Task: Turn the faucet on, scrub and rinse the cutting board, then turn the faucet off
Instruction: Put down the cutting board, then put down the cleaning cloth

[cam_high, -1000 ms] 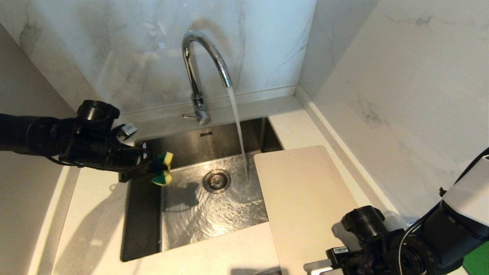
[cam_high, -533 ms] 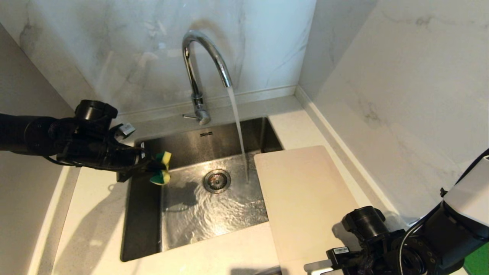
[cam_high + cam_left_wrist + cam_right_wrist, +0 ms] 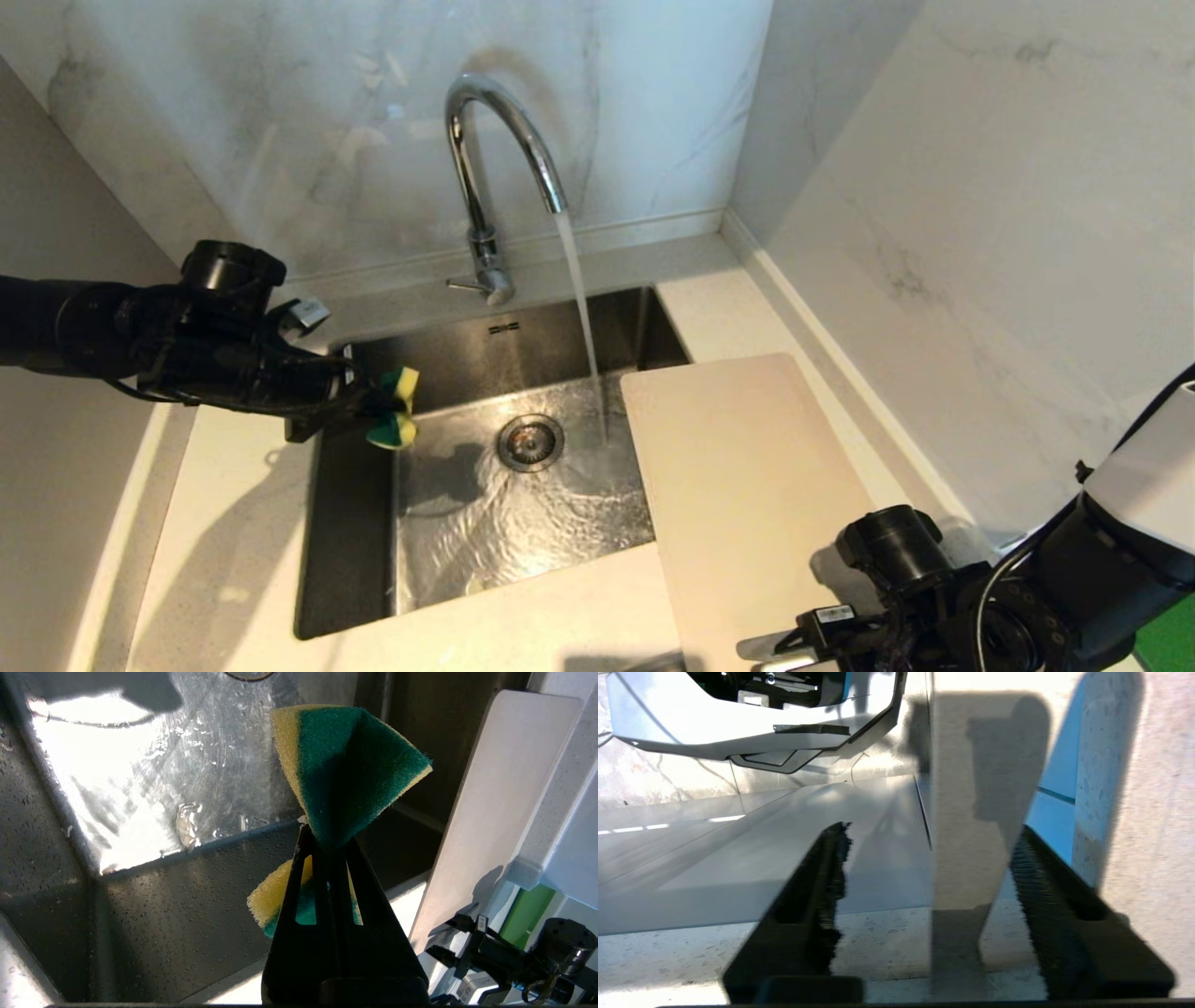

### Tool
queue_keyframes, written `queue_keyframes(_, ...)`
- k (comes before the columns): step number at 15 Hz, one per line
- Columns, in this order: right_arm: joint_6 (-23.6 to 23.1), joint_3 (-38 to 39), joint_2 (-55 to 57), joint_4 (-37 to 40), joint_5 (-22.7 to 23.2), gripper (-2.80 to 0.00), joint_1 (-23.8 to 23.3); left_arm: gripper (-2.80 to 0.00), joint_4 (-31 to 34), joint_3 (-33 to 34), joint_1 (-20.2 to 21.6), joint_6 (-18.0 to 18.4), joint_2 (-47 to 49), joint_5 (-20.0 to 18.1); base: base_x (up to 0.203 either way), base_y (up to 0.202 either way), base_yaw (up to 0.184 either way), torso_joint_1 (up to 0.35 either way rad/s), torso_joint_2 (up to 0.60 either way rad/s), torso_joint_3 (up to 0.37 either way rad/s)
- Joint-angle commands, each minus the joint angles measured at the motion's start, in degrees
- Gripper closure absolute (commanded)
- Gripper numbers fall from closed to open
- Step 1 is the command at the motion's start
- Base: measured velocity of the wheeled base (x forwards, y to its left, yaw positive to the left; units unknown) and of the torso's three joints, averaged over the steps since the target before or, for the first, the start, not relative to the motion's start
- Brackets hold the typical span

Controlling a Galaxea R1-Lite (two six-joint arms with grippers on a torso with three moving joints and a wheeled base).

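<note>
Faucet (image 3: 495, 168) running into the sink (image 3: 355, 560). Our left gripper (image 3: 378, 411) is clamped on a green-yellow sponge (image 3: 397, 420), hovering over the sink's left edge. Cutting board (image 3: 747, 485) lies flat on the counter, its left edge over the basin. Our right gripper (image 3: 924, 891) has its jaws apart at the board's near end, gripping nothing. Next, we'd judge: regrip that edge squarely and tilt the board under the stream, then bring the sponge's green face flat across it.

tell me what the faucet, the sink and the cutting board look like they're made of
Faucet: polished chromed metal, judging by its mirror-like highlights. Sink: probably brushed stainless steel; grey, with a dull sheen and bright glare under the water. Cutting board: likely plastic; thin, matte cream-white, evenly coloured, no wood grain.
</note>
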Motion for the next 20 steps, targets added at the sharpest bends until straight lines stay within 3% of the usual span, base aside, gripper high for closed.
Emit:
queue_keyframes(1, -0.5, 0.8, -1.2, -0.1, 0.2, -2.8, 0.0, 0.0, 0.1, -0.2, 0.0, -0.3, -0.4, -0.1, 0.0, 0.0, 0.0, 0.0, 0.0, 0.0)
queue_keyframes(14, -0.1, 3.6, -12.6, -0.1, 0.4, -2.8, -0.1, 0.0, 2.4, -0.5, -0.3, -1.8, -5.7, 0.4, 0.0, 0.0, 0.0, 0.0, 0.0, 0.0)
queue_keyframes(20, 4.2, 3.5, -18.3, -0.1, 3.0, -2.8, -0.1, 0.0, 4.3, -0.5, -0.1, -1.8, -7.7, 0.8, 0.0, 0.0, 0.0, 0.0, 0.0, 0.0)
